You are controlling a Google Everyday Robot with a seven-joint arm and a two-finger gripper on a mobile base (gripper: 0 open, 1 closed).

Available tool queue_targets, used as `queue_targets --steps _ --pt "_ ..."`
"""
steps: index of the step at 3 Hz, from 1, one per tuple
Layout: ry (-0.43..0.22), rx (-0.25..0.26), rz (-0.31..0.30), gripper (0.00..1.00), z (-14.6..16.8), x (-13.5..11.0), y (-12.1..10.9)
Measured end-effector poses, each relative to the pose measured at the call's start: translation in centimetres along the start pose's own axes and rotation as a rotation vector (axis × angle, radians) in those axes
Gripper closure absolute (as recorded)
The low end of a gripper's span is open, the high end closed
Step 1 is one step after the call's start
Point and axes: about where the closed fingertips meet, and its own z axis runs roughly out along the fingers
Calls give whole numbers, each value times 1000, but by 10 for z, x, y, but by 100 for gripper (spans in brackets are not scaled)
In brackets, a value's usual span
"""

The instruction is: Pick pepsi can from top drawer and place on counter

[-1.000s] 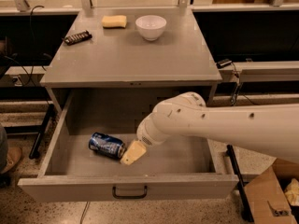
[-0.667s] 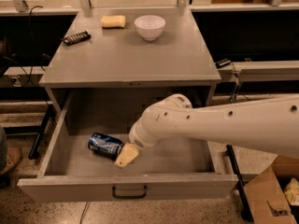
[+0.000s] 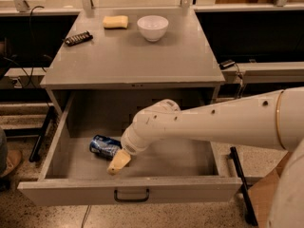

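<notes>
The pepsi can [image 3: 104,146] lies on its side on the floor of the open top drawer [image 3: 128,190], left of centre. My gripper [image 3: 118,162] hangs inside the drawer at the end of the white arm, just right of and in front of the can, its tan fingertip close to the can's right end. The counter [image 3: 137,56] is the grey top above the drawer.
On the counter stand a white bowl [image 3: 152,27], a yellow sponge [image 3: 116,22] and a dark remote-like bar [image 3: 78,38]. The drawer's front panel has a dark handle [image 3: 131,195]. A cardboard box [image 3: 266,198] sits at the lower right on the floor.
The arm and gripper have moved left inside the drawer, closer to the can. The can has not moved.
</notes>
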Motion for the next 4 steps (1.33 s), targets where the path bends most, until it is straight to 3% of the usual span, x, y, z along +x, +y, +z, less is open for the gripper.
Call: queue_targets --steps 1,2,3,4 --pt "-32 -41 -16 0 14 -15 6" --pt "-67 -68 -32 19 18 -28 9" --pt "-93 -96 -48 50 16 -41 11" --pt "-126 -105 -44 74 3 -41 7"
